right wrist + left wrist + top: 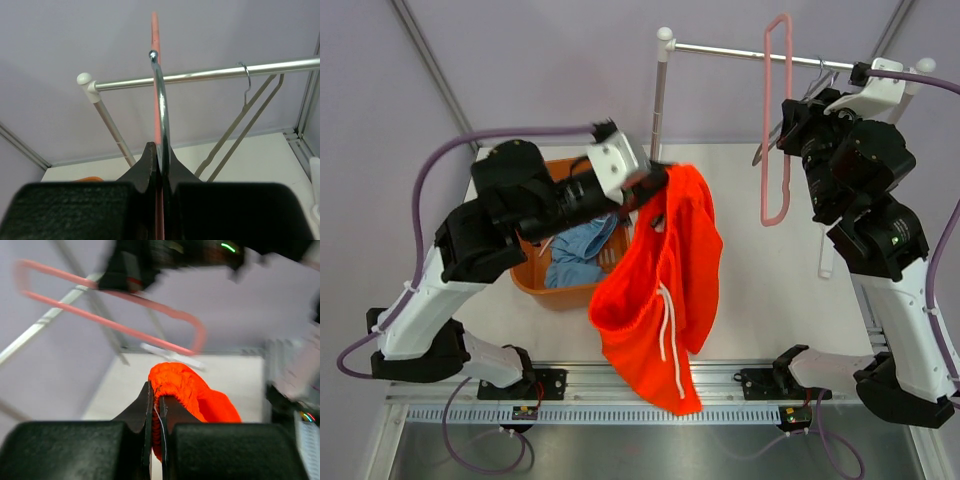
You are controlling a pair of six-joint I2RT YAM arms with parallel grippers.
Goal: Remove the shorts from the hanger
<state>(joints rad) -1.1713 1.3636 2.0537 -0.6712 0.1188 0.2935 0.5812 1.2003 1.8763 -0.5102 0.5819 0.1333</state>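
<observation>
The bright orange shorts (660, 290) with a white drawstring hang free above the table's front, clear of the hanger. My left gripper (655, 182) is shut on their waistband; in the left wrist view the left gripper (156, 396) pinches the orange shorts (197, 395) and the drawstring. The light blue shorts (582, 250) lie in the orange basket (535, 280). The pink hanger (777, 120) is held bare in my right gripper. My right gripper (788, 122) is shut on the hanger's metal hook (161, 100) in the right wrist view, jaws (159, 150) tight round the wire.
A white rack post (660, 95) stands at the back centre, just behind the left gripper. A second, grey wire hanger (245, 100) hangs on the rail to the right. The basket sits under the left arm.
</observation>
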